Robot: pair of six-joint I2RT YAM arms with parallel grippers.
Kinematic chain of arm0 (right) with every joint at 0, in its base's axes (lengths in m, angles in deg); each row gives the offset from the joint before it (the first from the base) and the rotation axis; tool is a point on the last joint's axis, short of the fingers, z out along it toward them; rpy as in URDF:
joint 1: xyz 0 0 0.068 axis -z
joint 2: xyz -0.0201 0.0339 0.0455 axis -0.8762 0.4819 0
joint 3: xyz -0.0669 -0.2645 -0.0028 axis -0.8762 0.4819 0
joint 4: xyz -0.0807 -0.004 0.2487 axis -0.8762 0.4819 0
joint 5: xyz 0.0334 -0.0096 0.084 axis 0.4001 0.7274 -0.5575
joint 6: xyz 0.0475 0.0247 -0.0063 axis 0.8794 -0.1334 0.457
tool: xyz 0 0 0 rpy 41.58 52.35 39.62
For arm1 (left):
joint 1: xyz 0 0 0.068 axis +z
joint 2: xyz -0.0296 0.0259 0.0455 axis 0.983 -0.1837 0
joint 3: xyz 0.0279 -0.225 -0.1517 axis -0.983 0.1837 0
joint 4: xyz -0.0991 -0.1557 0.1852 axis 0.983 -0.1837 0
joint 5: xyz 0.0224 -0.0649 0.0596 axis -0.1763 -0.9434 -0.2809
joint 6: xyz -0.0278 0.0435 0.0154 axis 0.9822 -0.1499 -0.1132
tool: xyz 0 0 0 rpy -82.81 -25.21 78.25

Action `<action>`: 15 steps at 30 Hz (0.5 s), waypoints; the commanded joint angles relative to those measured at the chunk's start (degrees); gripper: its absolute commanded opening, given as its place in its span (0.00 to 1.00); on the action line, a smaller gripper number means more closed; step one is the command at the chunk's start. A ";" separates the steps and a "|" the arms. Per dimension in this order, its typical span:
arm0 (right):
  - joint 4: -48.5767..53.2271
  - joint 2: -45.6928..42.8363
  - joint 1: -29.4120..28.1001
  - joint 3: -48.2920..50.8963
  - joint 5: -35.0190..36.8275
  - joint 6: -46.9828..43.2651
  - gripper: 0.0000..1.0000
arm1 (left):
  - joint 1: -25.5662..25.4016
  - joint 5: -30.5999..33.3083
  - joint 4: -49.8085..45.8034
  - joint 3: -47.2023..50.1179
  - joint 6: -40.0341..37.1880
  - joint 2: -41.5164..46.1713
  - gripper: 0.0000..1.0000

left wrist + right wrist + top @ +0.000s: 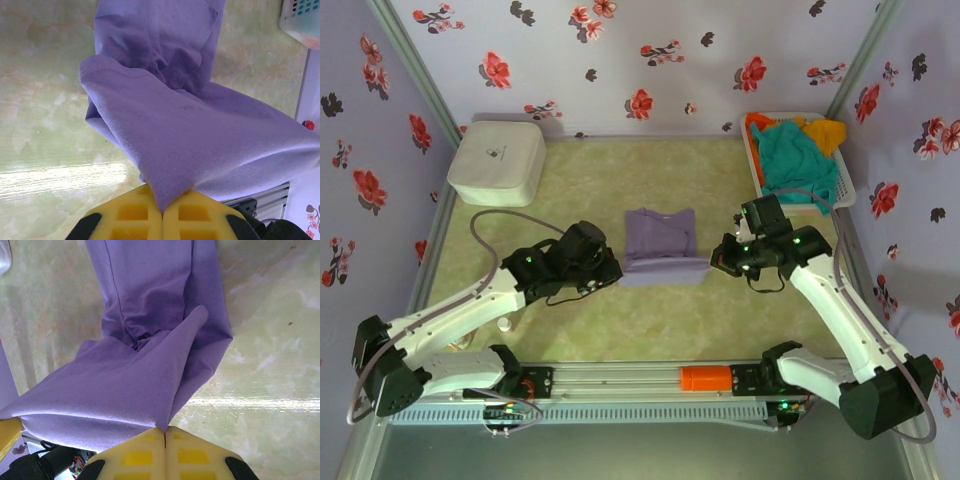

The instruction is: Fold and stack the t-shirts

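1. No word, number or brand name can be read in any view.
2. The white rounded plastic box (496, 165), at the far left of the pale green marbled table (570, 320), carries a small dark mark (501, 153) on its lid (too small to tell logo from lettering).

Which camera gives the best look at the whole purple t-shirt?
The top external view: it takes in the whole purple t-shirt, near edge lifted. The left wrist view gives a close-up of one corner pinched in the left gripper; the right wrist view, the other corner in the right gripper.
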 commanded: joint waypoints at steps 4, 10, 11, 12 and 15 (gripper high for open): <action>-0.16 1.21 0.24 -0.71 3.39 -0.04 0.00 | 1.64 -0.72 -0.97 1.25 -1.21 -2.07 0.00; -2.01 2.76 0.24 -0.45 3.48 0.28 0.00 | 2.73 -1.33 0.66 1.63 -1.72 -3.44 0.00; -2.37 3.10 0.28 -0.54 3.62 0.31 0.00 | 3.08 -1.52 0.90 1.54 -1.96 -3.72 0.00; -2.74 3.51 0.33 -0.65 3.57 0.29 0.00 | 3.46 -1.57 1.06 1.37 -2.33 -4.00 0.00; -3.38 5.07 0.64 -1.44 3.73 0.05 0.00 | 4.87 -2.39 1.18 0.25 -3.50 -5.43 0.00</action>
